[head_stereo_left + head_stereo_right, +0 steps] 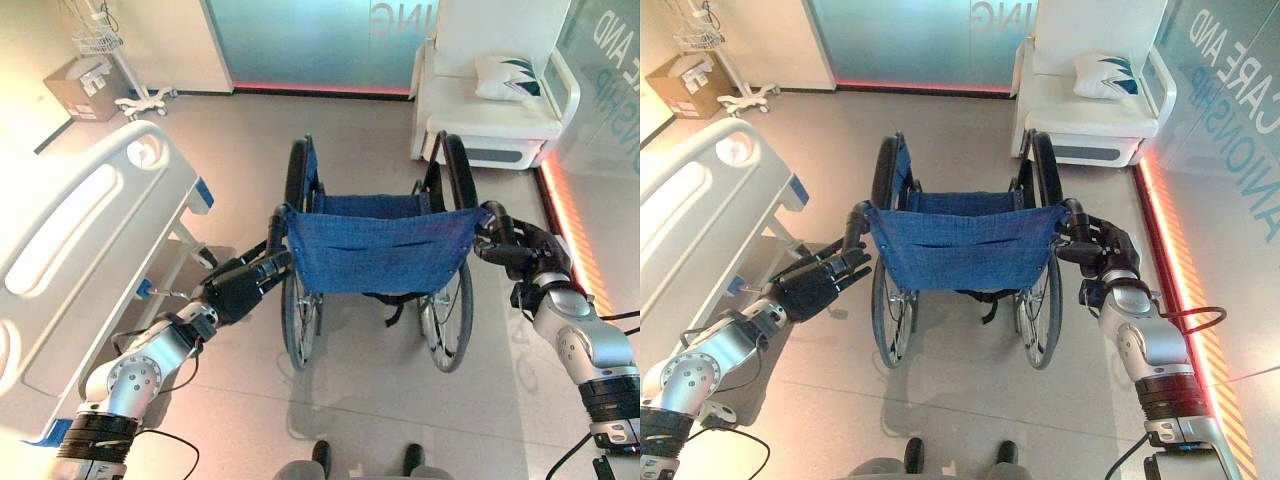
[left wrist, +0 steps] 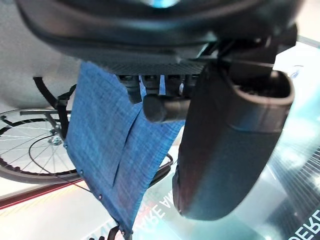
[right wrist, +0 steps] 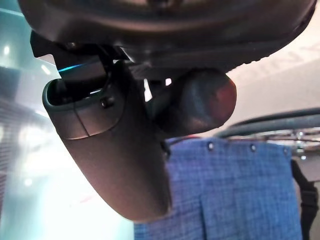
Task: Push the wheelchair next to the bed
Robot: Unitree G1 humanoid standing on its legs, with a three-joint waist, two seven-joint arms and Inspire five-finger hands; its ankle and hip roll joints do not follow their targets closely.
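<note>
- Left eye view: the wheelchair stands in the middle of the frame with its blue back turned toward us and its big wheels on the pale floor. The bed runs down the left side of the frame, close to the chair but with a strip of floor between them. The left hand comes up from the lower left to the left push handle; its fingers reach toward the grip and look fairly straight. The right hand sits at the right edge of the back cloth, fingers curling round the right push handle.
- Right eye view: same layout. The left hand lies just below and beside the left handle, fingers spread loosely, not wrapped on it as far as I can judge. The right hand is still closing on its grip. A white armchair with a cushion stands at the upper right.
- Left wrist view: the handle's dark end pokes out beside the thumb, blue cloth hanging past it; the grip looks loose.
- Right wrist view: the thumb and the rounded handle end sit together above the blue cloth, not yet a firm hold.
- My reading: this is the taking-hold step, with the right hand closing and the left still open. Next the left hand should close on its handle, then both arms push and steer leftward so the chair comes alongside the bed without clipping its frame.
</note>
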